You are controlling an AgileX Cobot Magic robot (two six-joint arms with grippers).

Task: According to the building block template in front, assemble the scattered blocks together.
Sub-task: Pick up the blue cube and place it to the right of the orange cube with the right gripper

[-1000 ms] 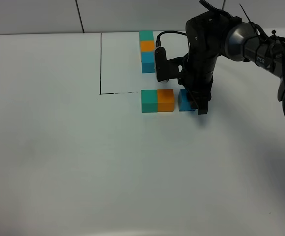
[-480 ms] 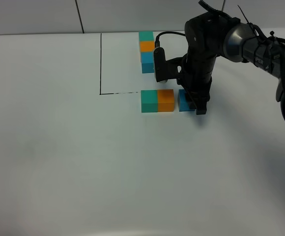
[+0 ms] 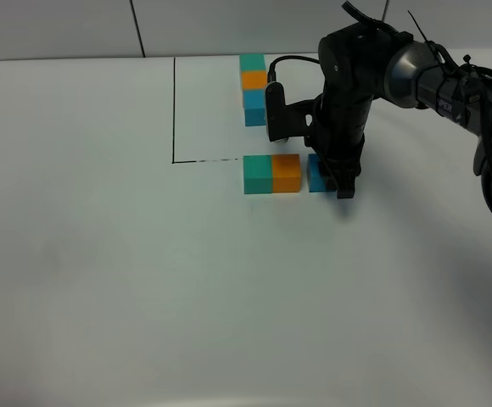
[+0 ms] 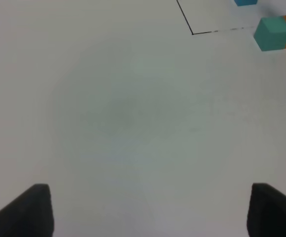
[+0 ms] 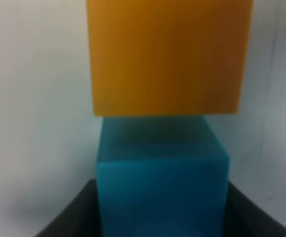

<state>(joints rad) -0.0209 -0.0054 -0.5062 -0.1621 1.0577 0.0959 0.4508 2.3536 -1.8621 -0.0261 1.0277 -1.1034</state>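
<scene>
Blurred close-up, blue cube (image 5: 162, 168) clamped in the dark right gripper (image 5: 161, 219), orange cube (image 5: 167, 54) just beside it, pale table (image 5: 34, 98) around.

My right arm (image 3: 416, 72) reaches in from the right, wrist bent steeply so the right gripper (image 3: 342, 180) points straight down. Its jaws are pulled in tight. The fingers (image 5: 66, 219) look clamped on the blue block (image 5: 161, 173), though the close view is blurry. My left gripper (image 4: 144, 211) hovers with jaws spread wide, only the dark fingertips (image 4: 27, 210) showing.
</scene>
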